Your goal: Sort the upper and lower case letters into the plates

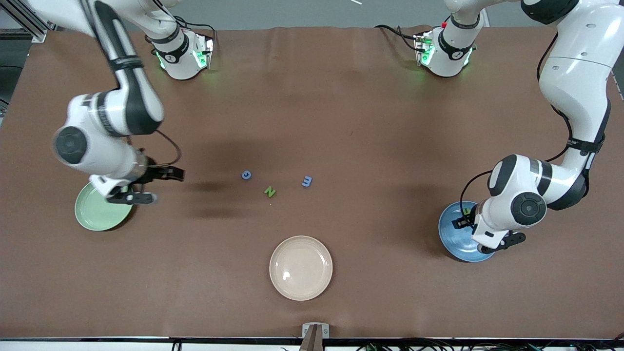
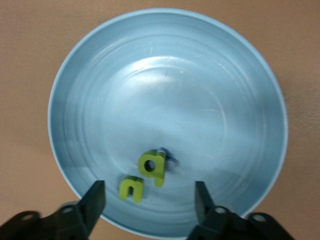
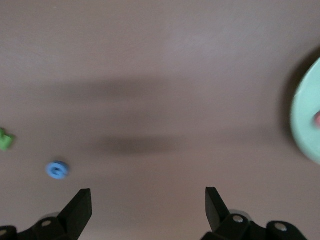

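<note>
The left hand (image 1: 487,239) hangs over the blue plate (image 1: 451,234) at the lower right of the front view, toward the left arm's end of the tabletop (image 1: 370,112). Its fingers (image 2: 95,200) stand spread with nothing between them. In the left wrist view the blue plate (image 2: 100,80) holds a green letter q (image 2: 152,167) lying over a small blue letter (image 2: 169,159), and just beside them a green letter n (image 2: 132,188), all three low in that frame near the rim.

The right hand (image 1: 151,185) is at the middle left of the front view, above the rim of the green plate (image 1: 95,214) and the bare tabletop next to it. Its fingers (image 3: 80,210) are wide apart and hold nothing. At the right edge of the right wrist view a part of the green plate (image 3: 305,120) shows, with something pinkish on it too cut off to name.

In the middle of the front view three letters lie well apart from both plates: a blue G (image 1: 246,174), a green N (image 1: 269,191) a little nearer to the camera, and a blue m (image 1: 306,181). A cream plate (image 1: 301,267) sits at lower centre, nearest to the camera.
</note>
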Controlling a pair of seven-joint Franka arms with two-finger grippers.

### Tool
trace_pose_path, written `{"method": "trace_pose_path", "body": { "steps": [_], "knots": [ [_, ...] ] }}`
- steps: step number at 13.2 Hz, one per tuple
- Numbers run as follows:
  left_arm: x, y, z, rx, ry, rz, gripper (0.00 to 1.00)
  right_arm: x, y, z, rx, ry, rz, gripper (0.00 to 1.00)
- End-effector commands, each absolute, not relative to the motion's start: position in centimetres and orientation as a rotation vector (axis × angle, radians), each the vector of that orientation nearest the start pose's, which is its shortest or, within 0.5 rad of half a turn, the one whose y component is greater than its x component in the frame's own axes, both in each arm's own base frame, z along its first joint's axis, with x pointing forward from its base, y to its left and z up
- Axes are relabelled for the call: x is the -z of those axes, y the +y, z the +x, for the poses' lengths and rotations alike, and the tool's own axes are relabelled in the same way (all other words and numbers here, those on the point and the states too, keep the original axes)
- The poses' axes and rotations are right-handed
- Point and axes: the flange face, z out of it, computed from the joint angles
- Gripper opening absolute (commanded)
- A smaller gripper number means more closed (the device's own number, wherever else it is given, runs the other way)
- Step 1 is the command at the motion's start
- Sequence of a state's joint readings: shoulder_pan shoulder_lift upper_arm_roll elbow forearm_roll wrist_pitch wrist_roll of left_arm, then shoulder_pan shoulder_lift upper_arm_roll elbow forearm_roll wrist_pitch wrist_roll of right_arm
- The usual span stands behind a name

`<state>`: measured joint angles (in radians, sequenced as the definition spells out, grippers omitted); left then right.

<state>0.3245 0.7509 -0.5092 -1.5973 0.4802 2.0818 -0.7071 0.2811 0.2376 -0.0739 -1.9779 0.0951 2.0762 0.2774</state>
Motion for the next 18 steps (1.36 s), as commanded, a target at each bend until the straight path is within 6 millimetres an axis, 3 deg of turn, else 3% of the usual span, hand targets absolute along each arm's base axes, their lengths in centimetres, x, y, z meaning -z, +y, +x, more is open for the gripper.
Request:
{"method": "trace_pose_path", "body": {
  "steps": [1,4,5,7,12,18],
  "knots": [
    [-24.2,-8.9,67.0,-0.187,-0.584,-2.987,0.99,-32.8,20.2,55.0,-0.182,0.610,-3.081,1.00],
    [-25.3,-12.2,66.3,-0.202,-0.695,-2.978,0.99,-30.0,28.1,52.9,-0.149,0.978,-2.938,1.00],
    [-25.7,-13.4,66.1,-0.200,-0.721,-2.983,0.99,-28.7,29.9,52.5,-0.141,1.090,-2.888,1.00],
    [-26.3,-15.5,65.7,-0.198,-0.792,-2.978,0.99,-26.0,32.6,52.2,-0.139,1.157,-2.877,1.00],
    [-27.2,-21.0,64.2,-0.208,-0.945,-2.958,0.99,-21.4,35.6,53.0,-0.114,1.166,-2.877,1.00],
    [-27.1,-28.0,61.9,-0.281,-1.102,-2.954,0.99,-20.0,37.3,55.6,-0.078,1.152,-2.864,0.99]
  ]
}}
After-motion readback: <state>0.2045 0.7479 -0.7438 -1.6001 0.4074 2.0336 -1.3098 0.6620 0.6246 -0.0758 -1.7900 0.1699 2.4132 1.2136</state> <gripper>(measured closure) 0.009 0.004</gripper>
